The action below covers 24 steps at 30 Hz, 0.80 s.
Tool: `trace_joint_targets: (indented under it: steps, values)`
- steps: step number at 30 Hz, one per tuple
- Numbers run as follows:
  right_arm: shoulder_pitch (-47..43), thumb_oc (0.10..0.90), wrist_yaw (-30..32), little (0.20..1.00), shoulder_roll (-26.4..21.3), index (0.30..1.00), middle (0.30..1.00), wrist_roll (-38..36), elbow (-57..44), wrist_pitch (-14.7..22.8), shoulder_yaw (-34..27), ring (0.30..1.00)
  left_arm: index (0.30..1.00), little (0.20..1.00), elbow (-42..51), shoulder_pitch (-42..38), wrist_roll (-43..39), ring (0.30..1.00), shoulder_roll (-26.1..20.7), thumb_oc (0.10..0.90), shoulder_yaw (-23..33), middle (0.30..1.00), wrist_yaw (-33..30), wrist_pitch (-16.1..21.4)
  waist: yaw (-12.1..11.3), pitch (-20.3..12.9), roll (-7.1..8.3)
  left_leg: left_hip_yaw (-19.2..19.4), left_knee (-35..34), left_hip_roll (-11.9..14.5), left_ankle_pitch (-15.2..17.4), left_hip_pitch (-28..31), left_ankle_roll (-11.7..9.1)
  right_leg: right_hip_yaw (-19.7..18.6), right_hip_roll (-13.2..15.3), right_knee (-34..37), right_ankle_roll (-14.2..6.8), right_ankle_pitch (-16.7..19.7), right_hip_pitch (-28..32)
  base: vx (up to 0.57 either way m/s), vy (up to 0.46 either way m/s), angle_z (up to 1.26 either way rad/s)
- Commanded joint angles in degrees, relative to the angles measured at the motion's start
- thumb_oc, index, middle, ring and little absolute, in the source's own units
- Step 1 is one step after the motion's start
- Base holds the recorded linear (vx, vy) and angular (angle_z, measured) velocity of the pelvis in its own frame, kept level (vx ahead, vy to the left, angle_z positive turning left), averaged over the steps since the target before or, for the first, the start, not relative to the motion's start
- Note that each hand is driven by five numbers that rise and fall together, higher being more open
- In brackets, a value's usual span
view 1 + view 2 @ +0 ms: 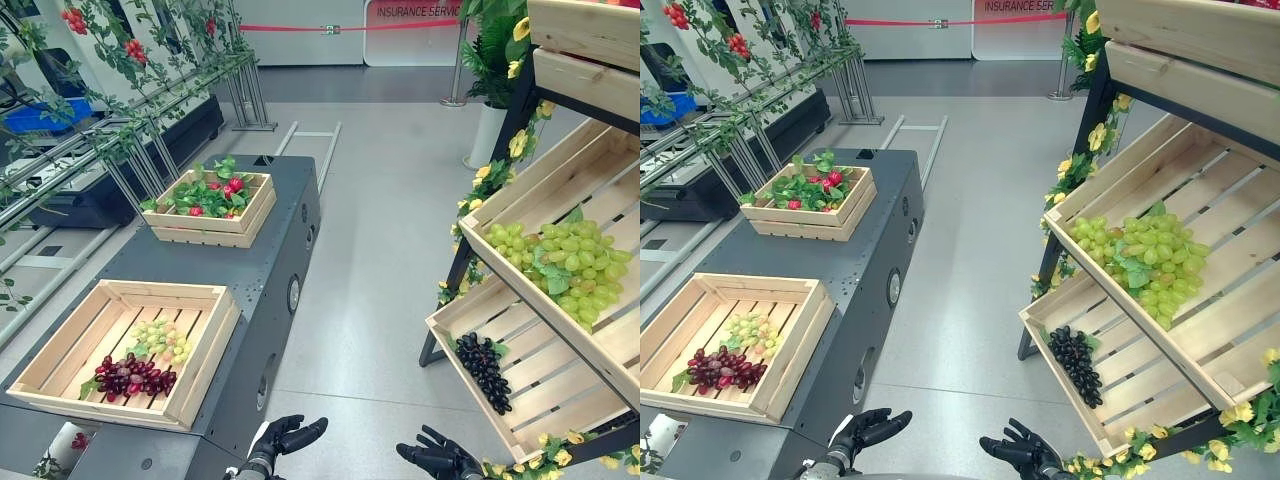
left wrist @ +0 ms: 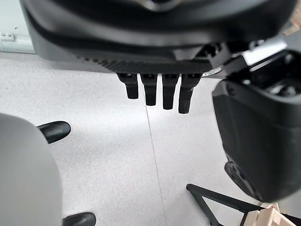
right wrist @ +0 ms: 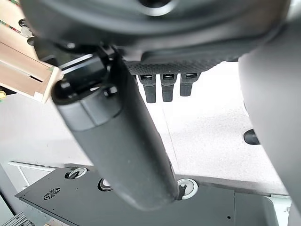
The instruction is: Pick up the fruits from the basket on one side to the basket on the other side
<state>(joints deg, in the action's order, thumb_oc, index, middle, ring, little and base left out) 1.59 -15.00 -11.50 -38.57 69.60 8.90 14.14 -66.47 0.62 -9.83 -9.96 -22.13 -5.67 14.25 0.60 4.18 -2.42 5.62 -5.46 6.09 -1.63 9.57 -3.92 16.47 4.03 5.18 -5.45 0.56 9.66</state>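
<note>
Exhibition hall: fruit-stand mock-up, tilted crate shelves (image 1: 600,190), red barrier tape (image 1: 330,27), grey floor (image 1: 380,260)

A red sign (image 1: 415,22) at the far wall reads "INSURANCE SERVIC".

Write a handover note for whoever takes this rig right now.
Left hand and right hand: both open, low in front, holding nothing.
Near crate on the dark table, robot's left: purple grapes and a small green bunch.
Shelf on the right: big green grapes in the upper crate, dark grapes in the lower one.
No fruit is being carried; the moving remains to be done.
</note>
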Motion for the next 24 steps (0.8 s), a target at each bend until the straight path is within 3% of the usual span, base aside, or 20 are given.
trace_joint_targets:
  steps: [1,24]
  values:
    - [-4.74,0.800,-1.44,0.900,2.16,0.900,0.900,2.48,3.24,1.46,0.82,0.900,0.900,0.900,-2.05,-3.42,1.22,0.900,-0.33,0.800,-3.28,0.900,-0.48,1.84,-0.70,2.58,1.89,1.98,0.46,-5.87,6.94,0.53,4.11,-2.35,-1.68,-0.18,2.56,-4.38,1.51,0.00,0.000,0.00]
    - [-5.80,0.800,-0.95,0.900,1.41,0.900,0.900,1.25,2.30,0.91,1.49,0.900,0.900,0.900,-1.55,-4.39,1.43,0.900,-0.56,0.800,-2.84,0.900,-3.42,2.56,-1.57,3.29,0.56,1.03,0.46,-5.66,5.99,0.22,3.35,-0.22,-1.45,-0.18,3.55,-5.03,2.17,-0.01,-0.037,0.03]
